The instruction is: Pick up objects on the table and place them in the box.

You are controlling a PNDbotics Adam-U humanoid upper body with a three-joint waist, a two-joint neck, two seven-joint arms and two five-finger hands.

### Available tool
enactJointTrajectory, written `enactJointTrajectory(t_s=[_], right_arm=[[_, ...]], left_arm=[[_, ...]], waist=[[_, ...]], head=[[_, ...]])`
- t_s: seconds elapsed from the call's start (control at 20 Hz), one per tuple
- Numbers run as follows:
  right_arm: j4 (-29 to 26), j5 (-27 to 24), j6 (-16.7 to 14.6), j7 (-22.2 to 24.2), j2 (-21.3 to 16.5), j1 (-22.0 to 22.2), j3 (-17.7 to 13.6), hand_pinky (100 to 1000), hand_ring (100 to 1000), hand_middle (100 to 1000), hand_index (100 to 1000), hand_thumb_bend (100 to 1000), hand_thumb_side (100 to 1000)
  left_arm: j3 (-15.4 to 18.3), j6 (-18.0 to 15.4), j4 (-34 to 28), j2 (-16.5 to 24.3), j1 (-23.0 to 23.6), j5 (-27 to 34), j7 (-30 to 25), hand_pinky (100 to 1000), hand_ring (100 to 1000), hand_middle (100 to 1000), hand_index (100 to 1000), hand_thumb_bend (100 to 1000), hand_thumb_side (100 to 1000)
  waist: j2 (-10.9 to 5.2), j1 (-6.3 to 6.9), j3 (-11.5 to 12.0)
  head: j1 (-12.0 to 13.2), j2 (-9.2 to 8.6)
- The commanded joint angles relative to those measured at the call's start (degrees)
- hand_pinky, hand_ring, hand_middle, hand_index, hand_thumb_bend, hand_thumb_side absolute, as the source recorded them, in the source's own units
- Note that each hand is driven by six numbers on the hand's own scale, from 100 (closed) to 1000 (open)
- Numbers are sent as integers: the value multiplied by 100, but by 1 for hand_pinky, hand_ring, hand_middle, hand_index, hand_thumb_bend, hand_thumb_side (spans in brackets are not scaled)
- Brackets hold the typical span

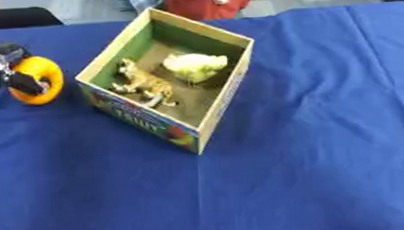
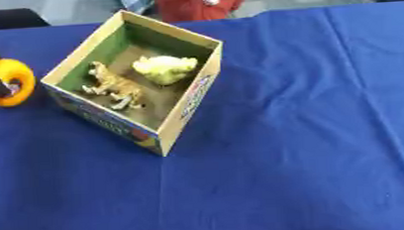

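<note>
Box (image 1: 207, 117) sits left of centre on blue tablecloth (image 1: 311, 156), holds two items: tan animal figure (image 1: 141, 84), pale yellow-green lump (image 1: 194, 66). Left hand (image 1: 3, 68) at left edge, fingers curled round orange ring-shaped object (image 1: 39, 80), just left of box, not yet in. Right hand unseen. Judgement: task near done, one drop left.

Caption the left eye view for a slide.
Left hand holds an orange ring beside the open box, a toy animal and yellow-green lump inside.
</note>
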Motion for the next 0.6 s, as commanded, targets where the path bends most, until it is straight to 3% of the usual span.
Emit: enactJointTrajectory(t_s=[0.05, 0.3, 0.6], right_arm=[[-91, 54, 28, -10, -92, -34, -74, 697, 727, 584, 825, 100, 939], [-91, 69, 45, 4, -81, 1, -82, 697, 728, 584, 824, 100, 944], [-91, 71, 66, 3, -67, 38, -90, 698, 728, 584, 824, 100, 950]], left_arm=[[47, 82, -91, 104, -85, 189, 85, 358, 636, 517, 646, 100, 163], [-29, 124, -331, 147, -117, 477, 291, 336, 626, 519, 650, 100, 170], [-100, 211, -692, 212, -163, 330, 517, 296, 596, 507, 643, 100, 191]], waist=[[-147, 3, 14], [-173, 19, 40], [-210, 39, 71]], head=[[-32, -32], [-72, -15], [-102, -2]])
